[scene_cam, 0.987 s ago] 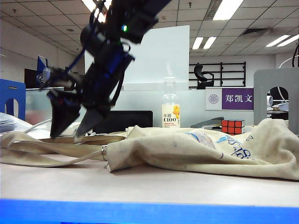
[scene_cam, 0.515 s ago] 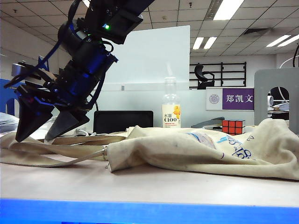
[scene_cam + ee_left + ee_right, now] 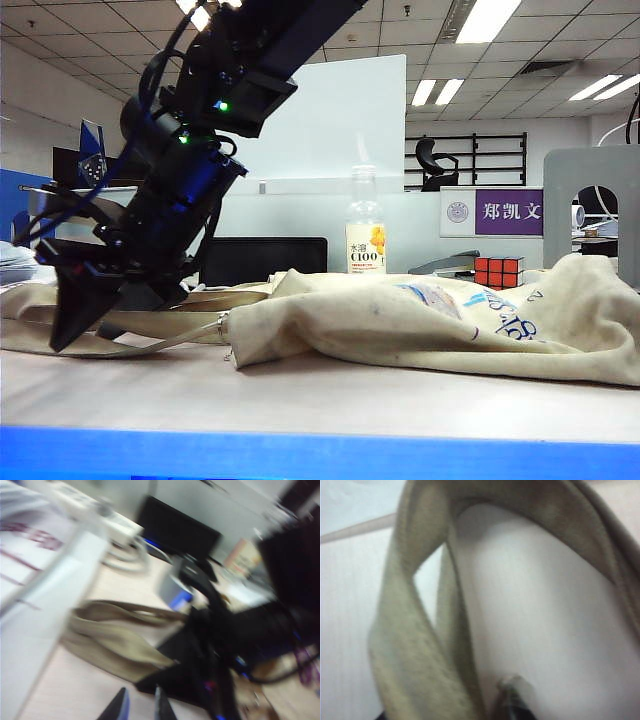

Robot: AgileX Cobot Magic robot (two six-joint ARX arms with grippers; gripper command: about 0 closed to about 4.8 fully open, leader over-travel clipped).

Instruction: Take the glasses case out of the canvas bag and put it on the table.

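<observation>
1 bottle (image 3: 365,235): C100; right gripper (image 3: 80,325) at canvas bag (image 3: 400,320), left gripper (image 3: 141,707) raised.

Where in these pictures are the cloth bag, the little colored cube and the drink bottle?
canvas bag (image 3: 420,325): exterior view, on the middle of its crumpled cloth body.
Rubik's cube (image 3: 498,271): exterior view, on its red-orange front face, behind the bag.
bottle (image 3: 365,250): exterior view, on its printed label.
</observation>
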